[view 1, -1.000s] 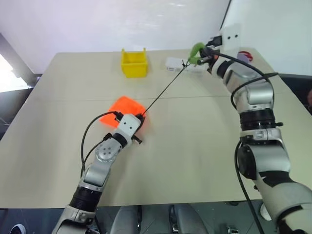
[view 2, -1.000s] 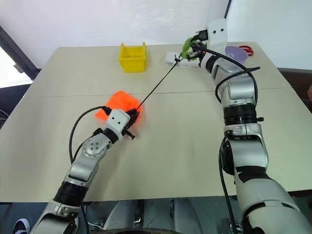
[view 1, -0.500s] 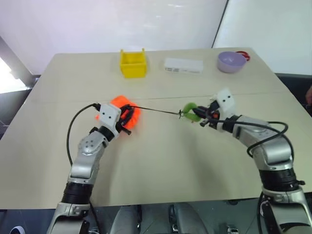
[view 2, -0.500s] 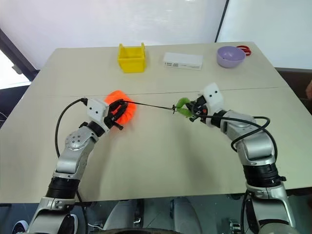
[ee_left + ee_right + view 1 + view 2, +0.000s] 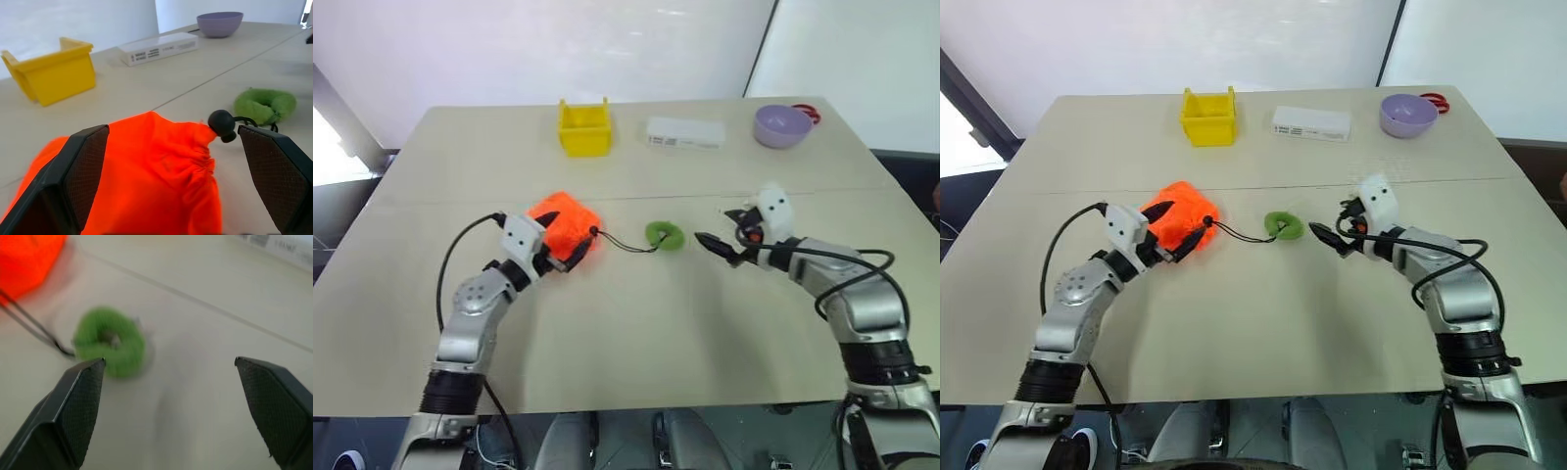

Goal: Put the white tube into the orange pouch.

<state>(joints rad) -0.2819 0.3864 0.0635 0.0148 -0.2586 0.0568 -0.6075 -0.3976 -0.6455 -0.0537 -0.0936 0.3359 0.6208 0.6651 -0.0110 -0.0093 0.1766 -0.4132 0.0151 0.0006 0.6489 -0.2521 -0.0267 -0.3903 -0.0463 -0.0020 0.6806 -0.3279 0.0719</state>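
The orange pouch (image 5: 564,218) lies bunched on the table left of centre, its mouth drawn tight at a black cord stopper (image 5: 221,123). A slack black cord runs from it to the green ring (image 5: 663,235), which lies flat on the table. My left gripper (image 5: 1175,229) is open, its fingers (image 5: 85,166) on either side of the pouch's near end. My right gripper (image 5: 722,231) is open and empty, just right of the ring and apart from it. In the right wrist view the ring (image 5: 110,342) sits ahead of that gripper. The white tube is out of view.
At the table's far side stand a yellow bin (image 5: 582,127), a flat white box (image 5: 683,132) and a purple bowl (image 5: 780,124) with something red (image 5: 809,111) behind it. A seam crosses the table (image 5: 636,343) just behind the pouch.
My right gripper came down from over the far side with the ring, opened and let it go; the taut cord went slack. My left gripper opened off the pouch and shifted left.
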